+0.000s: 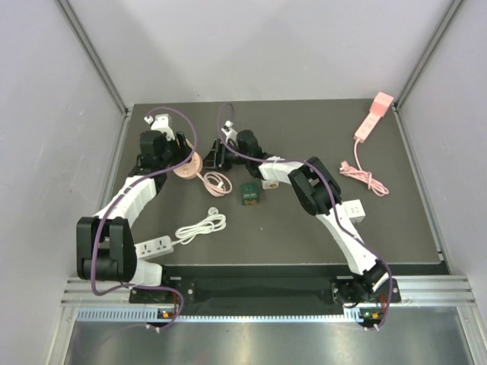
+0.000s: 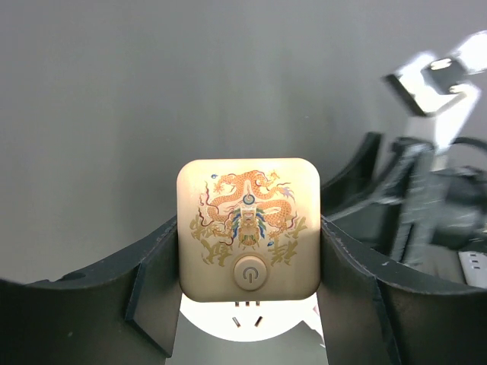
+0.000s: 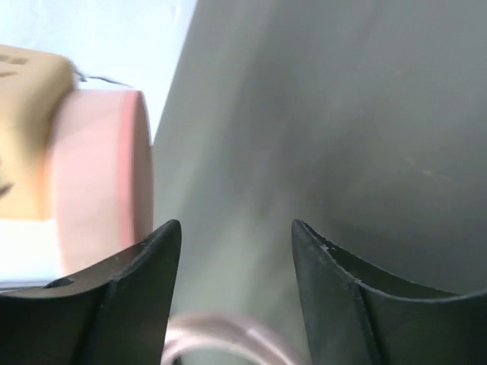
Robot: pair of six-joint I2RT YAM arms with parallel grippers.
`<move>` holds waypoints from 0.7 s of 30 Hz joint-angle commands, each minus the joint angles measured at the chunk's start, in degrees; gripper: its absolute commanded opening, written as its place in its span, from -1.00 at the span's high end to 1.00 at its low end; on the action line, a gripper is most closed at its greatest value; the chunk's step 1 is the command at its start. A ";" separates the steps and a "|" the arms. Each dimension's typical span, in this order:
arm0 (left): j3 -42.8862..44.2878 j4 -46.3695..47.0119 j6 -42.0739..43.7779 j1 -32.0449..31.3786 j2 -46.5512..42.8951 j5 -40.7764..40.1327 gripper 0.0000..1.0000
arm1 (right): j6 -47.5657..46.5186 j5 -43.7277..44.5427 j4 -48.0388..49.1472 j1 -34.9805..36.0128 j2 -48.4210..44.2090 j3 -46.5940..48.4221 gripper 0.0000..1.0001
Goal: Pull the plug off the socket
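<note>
A gold square plug (image 2: pixel 249 228) with a dragon print and a power button sits between my left gripper's fingers (image 2: pixel 148 281). My left gripper (image 2: pixel 249 251) is shut on its sides. Under it lies the round pink socket (image 2: pixel 251 328); short prongs show in a small gap between plug and socket face. In the top view my left gripper (image 1: pixel 175 156) is over the socket (image 1: pixel 187 167) at the back left. My right gripper (image 1: pixel 216 156) is open just right of it. In the right wrist view my right gripper (image 3: pixel 236 232) is empty, with the socket (image 3: pixel 99 179) to its left.
The socket's pink cable (image 1: pixel 217 182) coils just in front of it. A green cube (image 1: pixel 249 193) lies mid-table. A white power strip (image 1: pixel 156 245) with a coiled cable (image 1: pixel 202 226) lies front left. A pink power strip (image 1: pixel 371 118) and its cord (image 1: pixel 364 176) lie back right.
</note>
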 commanded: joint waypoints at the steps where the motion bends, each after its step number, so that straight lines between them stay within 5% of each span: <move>1: 2.46 3.20 0.26 -0.18 -3.03 -1.49 1.00 | 3.21 -2.61 13.82 -3.18 -5.86 -4.29 -0.23; 15: 2.02 0.12 -0.80 -0.18 -4.26 -2.55 1.00 | 8.49 -8.06 28.15 -2.31 -5.60 -4.66 -0.50; 21: 2.90 -0.23 -0.88 -0.18 -5.14 -2.03 1.00 | 9.46 -9.99 26.94 0.86 -3.41 -1.86 -0.47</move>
